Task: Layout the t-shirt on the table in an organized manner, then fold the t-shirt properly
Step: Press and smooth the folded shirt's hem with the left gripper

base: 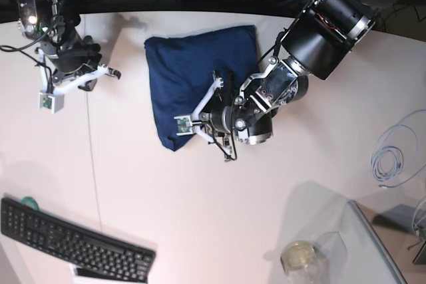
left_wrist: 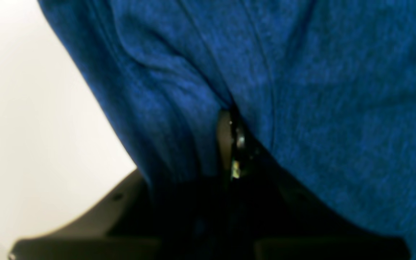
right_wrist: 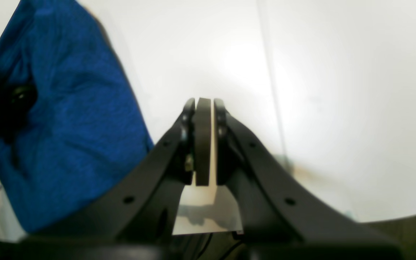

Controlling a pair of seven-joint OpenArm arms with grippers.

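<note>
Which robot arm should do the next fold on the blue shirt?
Probably the left. Its left gripper is already clamped on the t-shirt. The right gripper is shut, holds nothing, and sits off to the side over the bare table.

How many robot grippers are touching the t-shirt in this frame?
1. The left gripper is shut on the t-shirt at its lower right edge. The right gripper hangs shut and empty over the table, clear of it.

Black curved fingers (right_wrist: 251, 151) with small screw holes; white brackets, silver-ringed black cylindrical joints, thin black cables along both arms.
</note>
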